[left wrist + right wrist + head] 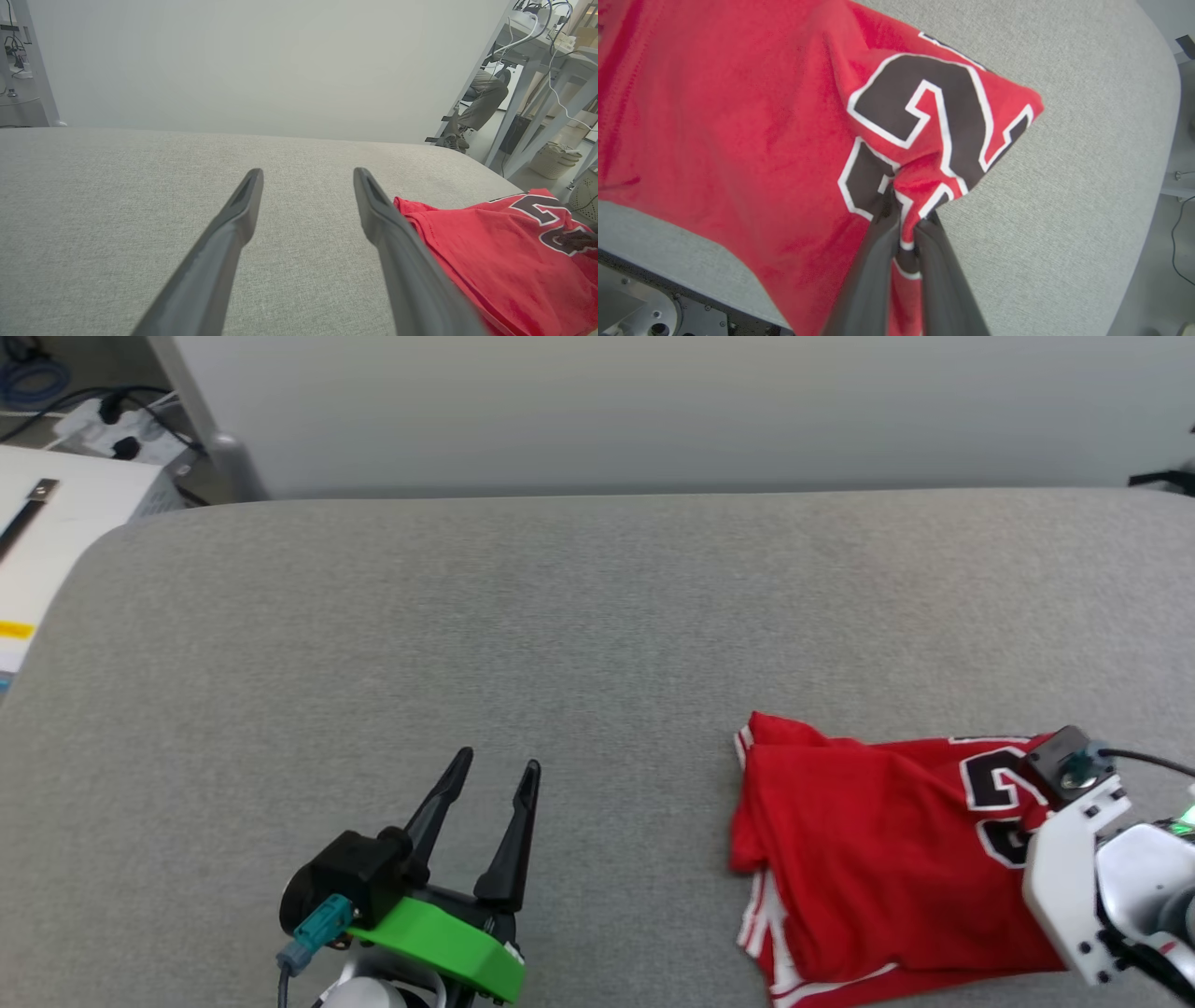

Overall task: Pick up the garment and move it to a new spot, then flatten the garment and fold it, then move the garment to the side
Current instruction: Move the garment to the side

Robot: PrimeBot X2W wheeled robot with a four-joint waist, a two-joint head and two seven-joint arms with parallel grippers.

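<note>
Garment (738, 116) pinched between right fingers (873, 270), clear of spread left fingers (224, 252).

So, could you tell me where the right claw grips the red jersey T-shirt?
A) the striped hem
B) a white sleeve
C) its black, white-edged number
C: the right claw is shut on a bunched fold of the red jersey T-shirt, right at the black, white-edged number.
</note>
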